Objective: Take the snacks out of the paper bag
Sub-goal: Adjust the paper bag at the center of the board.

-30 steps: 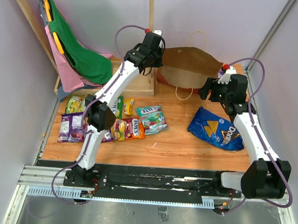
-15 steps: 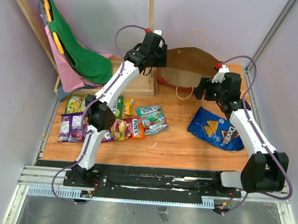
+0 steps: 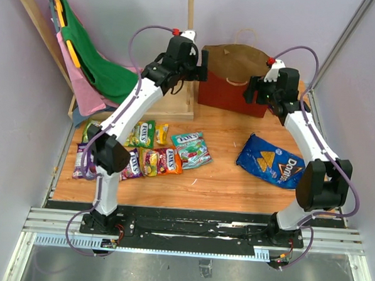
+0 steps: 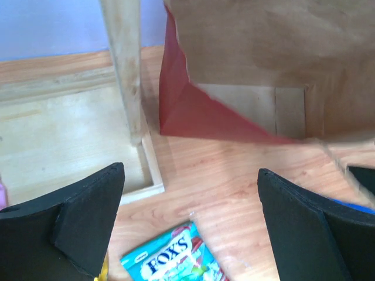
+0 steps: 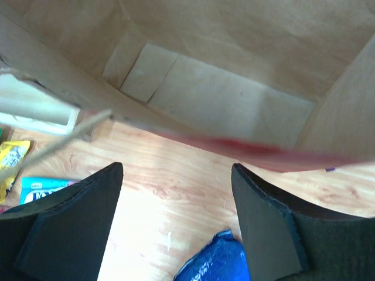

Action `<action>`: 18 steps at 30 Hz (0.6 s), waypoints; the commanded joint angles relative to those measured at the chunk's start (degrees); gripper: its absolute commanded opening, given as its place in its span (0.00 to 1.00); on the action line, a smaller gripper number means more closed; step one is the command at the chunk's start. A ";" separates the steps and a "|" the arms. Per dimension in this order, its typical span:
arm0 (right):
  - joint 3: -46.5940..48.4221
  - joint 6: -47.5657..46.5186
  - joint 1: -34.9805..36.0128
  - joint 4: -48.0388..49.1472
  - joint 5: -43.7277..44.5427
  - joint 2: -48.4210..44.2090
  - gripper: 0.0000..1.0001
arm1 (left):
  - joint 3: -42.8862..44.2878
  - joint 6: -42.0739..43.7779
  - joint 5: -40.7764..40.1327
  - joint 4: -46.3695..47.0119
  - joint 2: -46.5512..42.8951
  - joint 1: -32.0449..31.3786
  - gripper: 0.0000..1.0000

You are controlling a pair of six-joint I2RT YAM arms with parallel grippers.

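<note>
Paper bag (image 3: pixel 231 86) stands at the far edge of the counter (image 3: pixel 223 183), red face toward my bases, kraft mouth up. Can't tell if it's dead upright. Snacks look all out as far as I can see. The candy packets (image 3: pixel 146 152) are spread near-left of the bag, with a teal Fox's packet (image 3: pixel 191 147) among them. The Doritos bag (image 3: pixel 271 161) is near-right of the bag.

Left tool (image 4: pixel 190 171) is just beside the bag's left side, fingers apart, nothing between them. Right tool (image 5: pixel 176 167) is just beside the bag's right side, also apart and empty. Neither grips the bag in what I see.

Both wrist views look into the bag: bare kraft floor, fold lines, no packet showing. The near inside corners are hidden under the rim, which is blurred in the right wrist view.

My read: unloading is about done, and the step in hand is a final check of the bag. To do it well:
- Tilt a wrist further over the mouth so the near corners show before calling it empty.
- Keep both tools spread and above the rim. The paper wall looks thin and will likely buckle or tip if nudged.
- A handle strand (image 5: pixel 64 136) hangs left of the right tool. Stay clear so it can't snag a finger.
- A wooden post (image 4: pixel 124 70) stands just left of the bag, so exit the left tool upward, not sideways.
- Don't sweep low over the Doritos bag.
</note>
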 commanded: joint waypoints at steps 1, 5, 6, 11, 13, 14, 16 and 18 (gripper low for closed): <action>5.47 -1.61 0.62 -0.23 0.93 2.49 0.78 | -10.86 1.24 -0.72 7.56 -8.59 -0.18 1.00; 8.87 -2.37 0.59 -2.18 0.94 2.72 0.80 | -26.87 0.71 1.51 18.44 -17.75 -0.18 1.00; 8.81 -2.53 0.54 -2.38 0.82 1.86 0.82 | -30.61 0.63 1.65 20.92 -19.95 -0.18 1.00; 2.15 -0.47 -0.44 -1.16 -1.22 -7.13 0.89 | -46.42 0.50 3.26 32.16 -28.99 -0.18 1.00; -2.70 1.90 -0.76 0.14 -1.88 -13.27 0.91 | -52.85 0.90 6.89 37.67 -32.00 -0.30 1.00; -5.46 3.32 -0.78 0.57 -1.71 -16.12 0.93 | -56.36 0.90 8.22 40.64 -33.44 -0.49 1.00; -11.51 7.09 -0.79 1.59 -0.85 -21.63 0.98 | -63.01 0.87 10.57 46.75 -35.81 -1.33 1.00; -18.30 12.87 -0.79 3.34 1.26 -26.62 0.99 | -68.21 0.81 12.55 52.27 -36.49 -3.08 1.00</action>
